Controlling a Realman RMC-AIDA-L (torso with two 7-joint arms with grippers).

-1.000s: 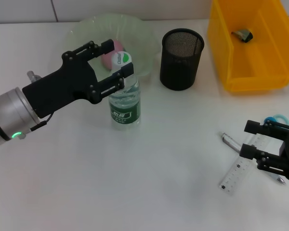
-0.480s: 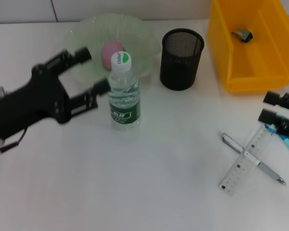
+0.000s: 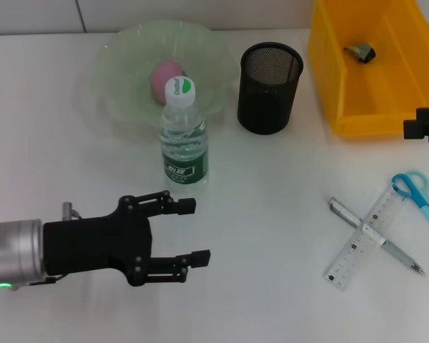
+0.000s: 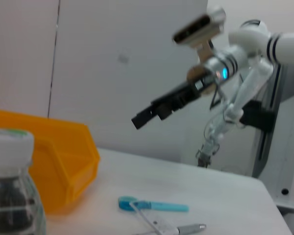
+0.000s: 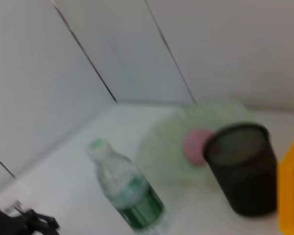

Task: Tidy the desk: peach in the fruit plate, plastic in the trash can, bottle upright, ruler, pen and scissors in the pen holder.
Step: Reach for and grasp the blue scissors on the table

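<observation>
both arms have backed off since a second ago: the left gripper [image 3: 189, 231] was up around the bottle's neck and now hangs low and near the robot, on the near side of the bottle and apart from it, fingers spread wide with nothing in them. right gripper [image 3: 425, 126] was down over the ruler and pen, now it's pulled out to the far right edge beside the yellow bin, and only a sliver of it shows in the head view. the left wrist view catches it [image 4: 146, 116] high above the desk, but i can't tell if it's open or shut.

so, state of play. bottle [image 3: 185, 134] is standing upright with its cap on, just in front of the fruit plate [image 3: 121, 50], so that step looks done. peach [image 3: 164, 77] is already sitting in the plate. the trash can [image 3: 329, 50], the yellow bin, has one dark crumpled bit in it [image 3: 360, 51], which i'd guess is the plastic.

pen holder [image 3: 269, 87] is the black mesh cup between plate and bin, and from here it looks empty. what's left is the stationery: ruler [image 3: 364, 239] and pen [image 3: 375, 236] lie crossed on each other on the right side, scissors [image 3: 419, 196] with blue handles just beside the ruler's far end.

next move is probably the right arm coming back down on one of those three. the crossed pair needs a clean pinch on just one item, lifted, then dropped upright into the cup.
</observation>
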